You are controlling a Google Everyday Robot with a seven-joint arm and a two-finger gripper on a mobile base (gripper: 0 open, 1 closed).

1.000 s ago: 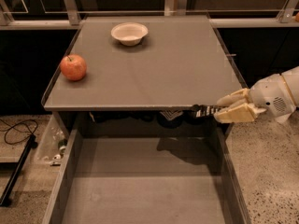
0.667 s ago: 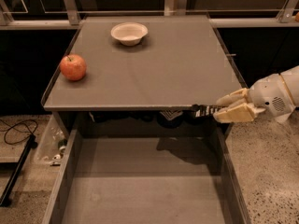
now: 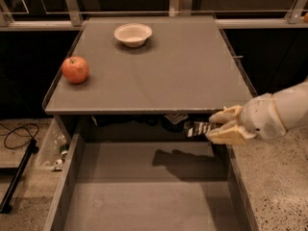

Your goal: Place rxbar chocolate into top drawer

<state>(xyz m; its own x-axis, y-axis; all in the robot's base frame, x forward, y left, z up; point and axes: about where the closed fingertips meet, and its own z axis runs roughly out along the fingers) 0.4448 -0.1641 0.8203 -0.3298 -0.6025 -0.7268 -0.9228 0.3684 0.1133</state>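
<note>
My gripper (image 3: 217,125) comes in from the right, just below the tabletop's front edge, and is shut on the rxbar chocolate (image 3: 196,128), a small black wrapper with white lettering that sticks out to the left of the fingers. It holds the bar above the back right part of the open top drawer (image 3: 144,196), a wide grey metal drawer with a plain flat bottom, pulled out toward the camera. The arm's shadow falls on the drawer floor.
A red apple (image 3: 75,69) sits at the left of the grey tabletop (image 3: 183,71) and a white bowl (image 3: 133,34) at its back. Cables and a plastic bag (image 3: 53,148) lie on the floor at the left. Speckled floor is at the right.
</note>
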